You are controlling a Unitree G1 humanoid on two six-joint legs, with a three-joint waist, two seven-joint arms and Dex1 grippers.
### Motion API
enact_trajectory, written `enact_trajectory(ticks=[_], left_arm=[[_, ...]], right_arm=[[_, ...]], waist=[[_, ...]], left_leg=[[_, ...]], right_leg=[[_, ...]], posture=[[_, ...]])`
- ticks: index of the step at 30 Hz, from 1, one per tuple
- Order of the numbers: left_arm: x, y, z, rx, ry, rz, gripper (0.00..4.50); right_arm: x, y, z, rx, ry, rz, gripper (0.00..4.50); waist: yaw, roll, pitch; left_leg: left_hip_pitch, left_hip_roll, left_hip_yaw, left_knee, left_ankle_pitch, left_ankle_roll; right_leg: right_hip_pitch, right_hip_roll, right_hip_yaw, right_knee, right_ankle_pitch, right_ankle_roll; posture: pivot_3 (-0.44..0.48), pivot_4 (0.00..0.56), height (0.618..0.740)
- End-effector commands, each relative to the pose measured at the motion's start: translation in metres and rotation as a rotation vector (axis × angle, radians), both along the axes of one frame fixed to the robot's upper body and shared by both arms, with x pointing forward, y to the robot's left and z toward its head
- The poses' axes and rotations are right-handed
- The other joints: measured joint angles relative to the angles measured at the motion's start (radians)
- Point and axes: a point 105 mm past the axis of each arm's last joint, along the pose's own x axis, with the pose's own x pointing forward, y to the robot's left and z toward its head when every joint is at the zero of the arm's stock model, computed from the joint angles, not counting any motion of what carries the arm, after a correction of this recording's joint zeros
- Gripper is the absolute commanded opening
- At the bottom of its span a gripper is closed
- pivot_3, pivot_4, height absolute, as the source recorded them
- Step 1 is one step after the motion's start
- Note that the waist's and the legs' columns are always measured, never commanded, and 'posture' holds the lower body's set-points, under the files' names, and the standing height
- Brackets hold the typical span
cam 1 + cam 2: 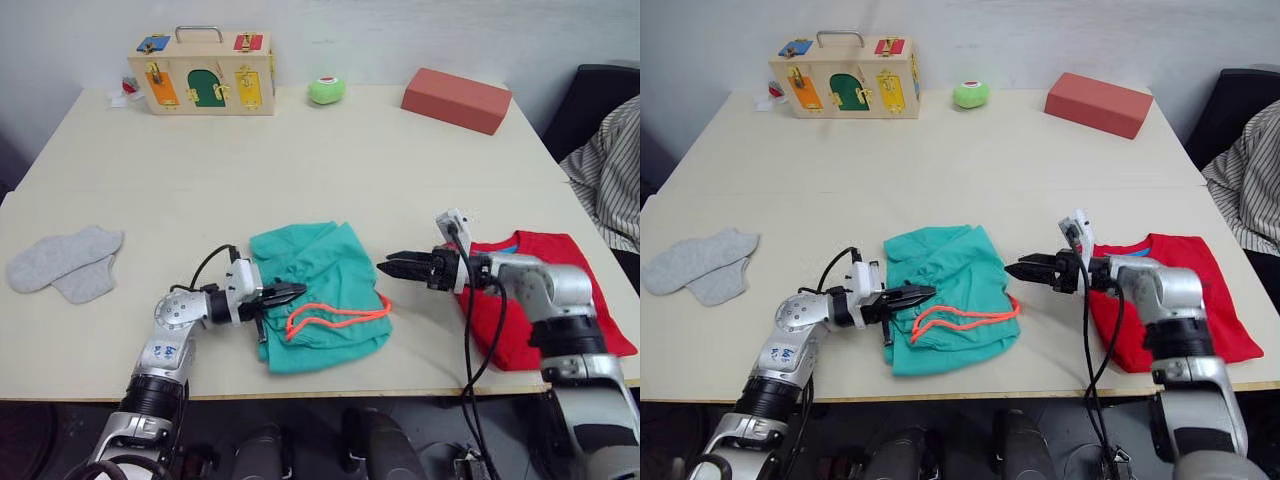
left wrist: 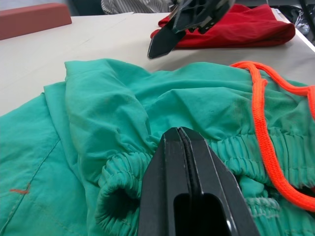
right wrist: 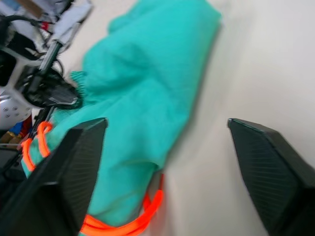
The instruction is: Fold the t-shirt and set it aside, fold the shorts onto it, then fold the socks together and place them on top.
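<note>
While the wide pale table is spread under everything, the teal shorts are seen bunched in a loose fold near its front edge, between the two arms, with the orange drawstring looped across the near part. The red t-shirt is laid flat to the right of the shorts, well apart from them, partly covered by the right arm. A wooden latch box is parked at the far left of the table, a salmon-red block at the far right, and a small green ball is set between them. The grey socks are laid side by side, overlapping, near the left edge, far from both garments.

The right gripper is held just beside the right edge of the shorts, its fingers spread wide with nothing between them. The left gripper is pressed over the gathered waistband, its fingers brought flat together; whether any cloth is pinched there cannot be told.
</note>
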Motion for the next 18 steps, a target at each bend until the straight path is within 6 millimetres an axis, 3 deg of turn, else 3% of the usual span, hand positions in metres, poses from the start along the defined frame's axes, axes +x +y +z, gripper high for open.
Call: enact_trajectory(ticks=[1,4,10,13,18], left_arm=[[-0.002,0.006,0.002,-0.01,-0.001,0.005,0.0],[-0.002,0.006,0.002,-0.006,0.001,-0.002,0.0],[-0.001,0.008,-0.002,0.024,-0.004,-0.013,0.0],[0.002,0.009,-0.002,0.019,-0.011,0.001,0.0],[0.002,0.009,-0.005,0.015,0.008,0.012,0.0]], right_arm=[[-0.003,0.012,-0.008,-0.006,0.168,0.01,4.45],[-0.016,0.035,-0.013,-0.03,0.253,0.12,4.45],[-0.017,0.071,0.006,0.049,0.283,0.216,4.45],[-0.013,0.079,0.014,0.122,0.306,0.205,3.89],[-0.015,0.075,0.004,0.086,0.299,0.195,2.29]], waist=[[0.0,0.0,0.0],[-0.001,0.0,0.0],[-0.006,0.0,0.0],[-0.005,0.0,0.0],[-0.001,0.0,0.0]], left_leg=[[0.0,0.0,0.0,0.0,0.0,0.0],[0.0,0.0,0.0,0.0,0.0,0.0],[0.0,0.001,0.001,0.0,0.0,0.0],[-0.001,0.0,0.001,0.0,0.0,0.0],[-0.002,0.0,0.001,0.0,0.0,0.0]], right_leg=[[0.0,0.0,0.0,0.0,0.0,0.0],[0.0,0.0,0.0,0.0,0.0,0.0],[0.0,0.001,0.0,0.0,0.0,0.0],[0.0,0.001,0.0,0.0,0.0,0.0],[-0.001,0.0,0.0,-0.001,0.0,0.0]], posture=[[0.0,0.15,0.74],[0.0,0.15,0.74],[0.0,0.15,0.74],[0.0,0.15,0.74],[0.0,0.15,0.74]])
